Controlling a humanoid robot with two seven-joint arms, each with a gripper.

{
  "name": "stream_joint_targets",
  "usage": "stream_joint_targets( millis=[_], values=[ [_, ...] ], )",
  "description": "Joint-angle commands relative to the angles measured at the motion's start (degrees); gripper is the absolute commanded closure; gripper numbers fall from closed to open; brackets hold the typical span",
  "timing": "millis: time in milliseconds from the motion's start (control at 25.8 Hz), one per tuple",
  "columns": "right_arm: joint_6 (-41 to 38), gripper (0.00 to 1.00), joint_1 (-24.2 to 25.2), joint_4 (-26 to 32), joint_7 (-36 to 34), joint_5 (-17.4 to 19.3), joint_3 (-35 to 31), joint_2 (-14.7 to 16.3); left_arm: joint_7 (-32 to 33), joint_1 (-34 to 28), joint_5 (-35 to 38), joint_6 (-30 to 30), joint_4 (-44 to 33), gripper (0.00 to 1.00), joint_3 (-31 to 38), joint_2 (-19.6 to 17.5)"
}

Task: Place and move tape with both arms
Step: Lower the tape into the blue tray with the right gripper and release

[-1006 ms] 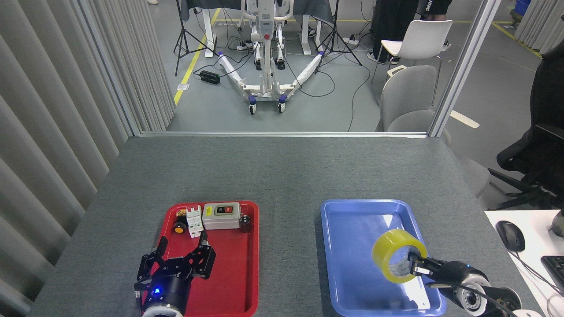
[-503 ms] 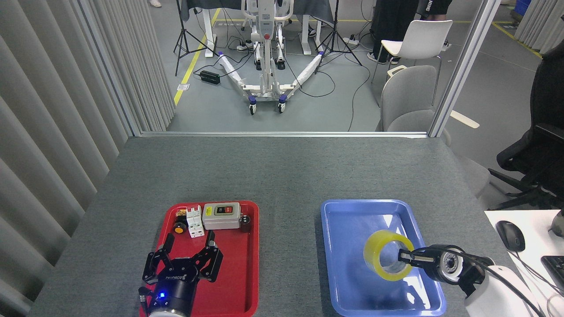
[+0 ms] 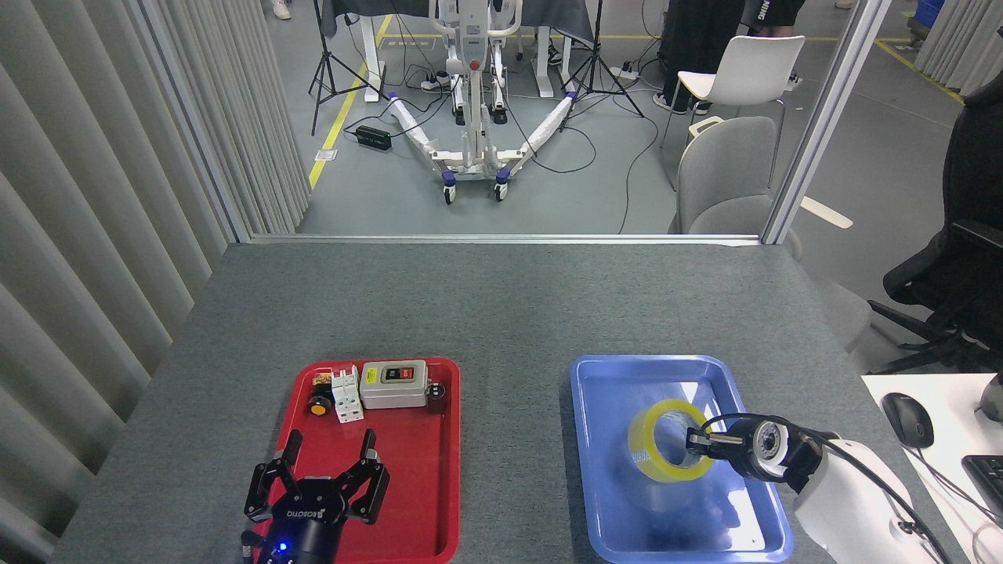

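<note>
The tape (image 3: 654, 439), a yellow translucent roll with a white core, sits tilted low over the middle of the blue tray (image 3: 611, 501). My right gripper (image 3: 696, 440) comes in from the right and is shut on the roll's right rim, one finger inside the core. Whether the roll touches the tray floor I cannot tell. My left gripper (image 3: 325, 478) hovers over the near half of the red tray (image 3: 439, 486), fingers spread open and holding nothing.
At the far end of the red tray lie a grey switch box (image 3: 393, 384), a white breaker (image 3: 345, 395) and small parts. A white desk with a mouse (image 3: 907, 419) borders the table at right. Chairs stand beyond the far edge.
My right gripper has carried the tape left and down toward the tray floor, tipping it flatter. My left gripper has drawn back slightly toward me, still open.
</note>
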State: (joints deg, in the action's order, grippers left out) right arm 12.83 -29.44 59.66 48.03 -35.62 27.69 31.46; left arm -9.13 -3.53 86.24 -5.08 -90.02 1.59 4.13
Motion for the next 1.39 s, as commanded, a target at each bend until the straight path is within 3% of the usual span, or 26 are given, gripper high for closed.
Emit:
stream_joint_targets(
  millis=[0, 116, 232, 735, 851, 967, 1161, 1238, 1354],
  values=[
    [-0.4, 0.78, -1.0, -2.2, -0.7, -0.2, 0.0, -0.4, 0.0, 0.2, 5.3, 0.5, 0.7, 0.0, 0.1, -0.9],
    [-0.4, 0.77, -1.1, -3.8, -0.7, -0.4, 0.0, -1.4, 0.2, 0.5, 5.2, 0.0, 0.5, 0.0, 0.2, -0.9],
    [-0.5, 0.7, -1.1, -3.8, -0.8, -0.4, -0.3, -1.6, 0.3, 0.7, 4.8, 0.0, 0.3, 0.0, 0.2, -0.3],
    [-0.5, 0.05, -1.0, -1.0, -6.4, -0.3, -2.8, -2.4, -0.1, 0.8, 4.9, 0.1, 0.4, 0.0, 0.1, -0.8],
    [-3.6, 0.02, -0.1, -0.2, -7.3, -0.8, -8.9, -3.4, -0.1, 1.0, 4.9, 0.1, 0.4, 0.0, 0.1, -0.9],
    [-8.1, 0.02, 3.9, 3.1, -10.4, -7.4, -18.7, -6.0, -0.1, 1.1, 4.9, 0.1, 0.5, 0.0, 0.1, -0.9],
    [-21.7, 0.02, 14.8, 14.2, -18.7, -26.3, -37.3, -13.6, -0.1, 1.2, 4.8, 0.1, 0.9, 0.0, 0.1, -0.8],
    [-25.0, 0.02, 19.1, 17.9, -24.2, -31.4, -40.6, -16.3, -0.1, 1.3, 4.8, 0.0, 1.2, 0.0, 0.1, -0.8],
    [-25.8, 0.02, 24.4, 21.6, -38.4, -36.7, -40.8, -16.0, -0.1, 2.2, 4.8, -0.1, 1.9, 0.0, 0.1, -0.8]
  ],
)
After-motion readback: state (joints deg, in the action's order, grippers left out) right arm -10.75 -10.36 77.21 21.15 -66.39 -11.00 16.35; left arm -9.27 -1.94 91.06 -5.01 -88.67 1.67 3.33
